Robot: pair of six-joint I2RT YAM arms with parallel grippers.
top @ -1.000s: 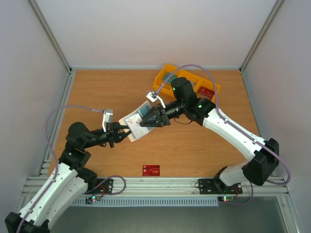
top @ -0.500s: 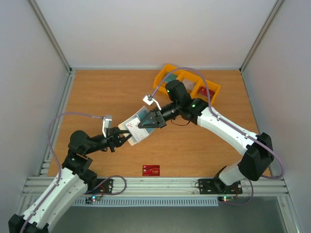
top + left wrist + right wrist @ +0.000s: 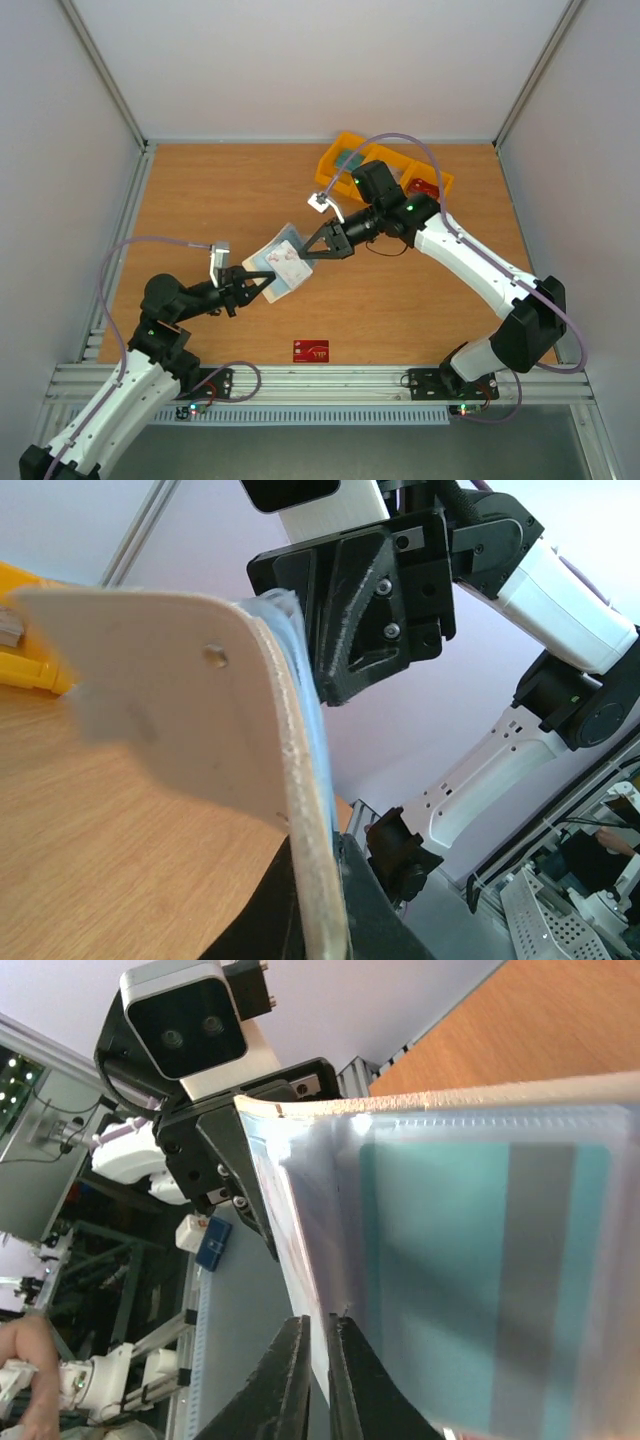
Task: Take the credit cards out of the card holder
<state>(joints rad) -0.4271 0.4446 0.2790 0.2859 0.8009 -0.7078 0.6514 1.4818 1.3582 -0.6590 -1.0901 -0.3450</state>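
Left pincer (image 3: 245, 284): clenched on card holder (image 3: 266, 266), gripping its lower-left edge; holder held up off surface (image 3: 220, 190), cream outer face toward left wrist cam.
Right pincer (image 3: 310, 252): jaws nearly together, nipped on a thin pale layer at holder's open edge. Reads as pale card (image 3: 290, 257) w/ reddish print; clear sleeve not ruled out.
Holder pos: mid-air btwn the 2 pincers, approx centre of surface, opened so grey-blue inside & clear pockets face right wrist cam.
Key relation: holder's long axis runs lower-left to upper-right in top view, i.e. straight along the line joining the pincers. Left pincer at closed end, right pincer at the mouth. Pale card sits at the right-pincer end, so right arm is the nearer one to it.
Step (est.): draw-out of one card, grip made, card not yet free.
Next move needs (est.): right pulls up-right along that axis, left holds firm or counter-pulls; off-axis pull would bend the flexible holder & jam card in pocket.
Risk (est.): if only sleeve is nipped, whole holder gets tugged, no card comes.
Other cards: red card (image 3: 311, 350) flat on surface near front edge, well apart from both pincers.
Yellow bin (image 3: 335, 160): far edge, behind right arm.
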